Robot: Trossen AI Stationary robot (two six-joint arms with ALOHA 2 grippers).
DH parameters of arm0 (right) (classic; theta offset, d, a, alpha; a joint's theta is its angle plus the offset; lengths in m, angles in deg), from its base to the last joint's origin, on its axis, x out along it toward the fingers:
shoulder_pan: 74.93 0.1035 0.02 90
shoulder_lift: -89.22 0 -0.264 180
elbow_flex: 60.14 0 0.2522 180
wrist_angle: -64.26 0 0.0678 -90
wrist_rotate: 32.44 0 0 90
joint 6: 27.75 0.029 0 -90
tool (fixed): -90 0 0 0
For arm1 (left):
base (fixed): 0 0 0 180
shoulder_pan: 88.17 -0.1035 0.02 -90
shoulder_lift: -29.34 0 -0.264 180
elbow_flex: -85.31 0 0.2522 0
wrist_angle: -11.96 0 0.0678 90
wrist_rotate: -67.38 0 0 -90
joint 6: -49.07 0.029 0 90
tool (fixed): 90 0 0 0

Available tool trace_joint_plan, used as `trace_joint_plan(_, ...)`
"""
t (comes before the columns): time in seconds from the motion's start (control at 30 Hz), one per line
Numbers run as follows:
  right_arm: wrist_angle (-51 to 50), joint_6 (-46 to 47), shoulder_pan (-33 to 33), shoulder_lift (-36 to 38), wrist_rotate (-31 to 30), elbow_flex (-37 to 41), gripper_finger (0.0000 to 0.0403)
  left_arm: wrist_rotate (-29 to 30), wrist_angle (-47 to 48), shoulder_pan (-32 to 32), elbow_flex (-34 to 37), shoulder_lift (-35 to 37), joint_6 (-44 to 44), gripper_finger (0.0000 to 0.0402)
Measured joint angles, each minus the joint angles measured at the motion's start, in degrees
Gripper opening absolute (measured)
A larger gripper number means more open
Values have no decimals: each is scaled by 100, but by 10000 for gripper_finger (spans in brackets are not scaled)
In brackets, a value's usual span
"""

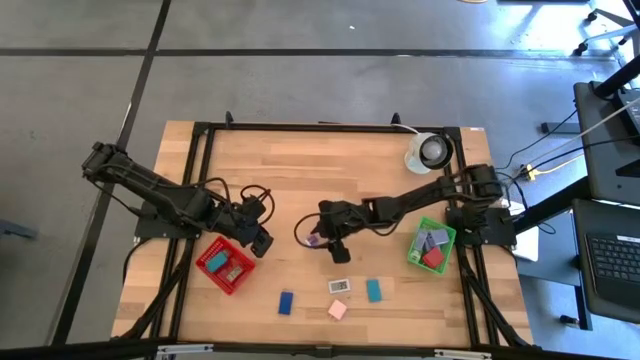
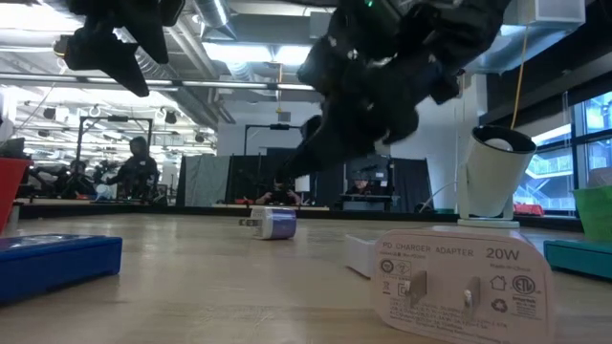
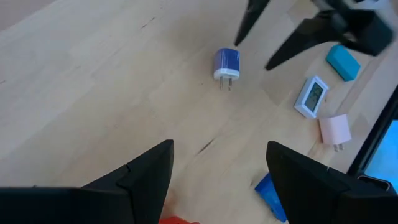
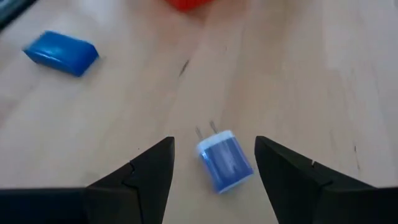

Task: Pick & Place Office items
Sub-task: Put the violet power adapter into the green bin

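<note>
A blue-lavender charger plug lies flat on the wood, prongs toward the red basket. My right gripper is open and hovers over it, one finger on each side, not touching. In the low view the plug sits on the table below that gripper. My left gripper is open and above the red basket's far corner, looking at the plug. A blue block, small white digital display, pink piece and teal block lie near the near edge.
The red basket holds a few pieces at the left. The green basket, at the right, also holds some. A white round object with a dark centre stands at the far right. The table's black frame runs round the edge.
</note>
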Motion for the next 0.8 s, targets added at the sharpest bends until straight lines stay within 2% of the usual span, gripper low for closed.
trace_joint_plan(0.4,641,-510,-216,-754,29,0,227,235,24,-17,0,2,20,252)
trace_joint_plan(0.67,688,-23,-263,-911,128,-2,226,343,28,-17,1,2,21,252)
trace_joint_plan(0.8,753,304,-254,-913,110,-2,211,516,45,-17,2,2,25,252)
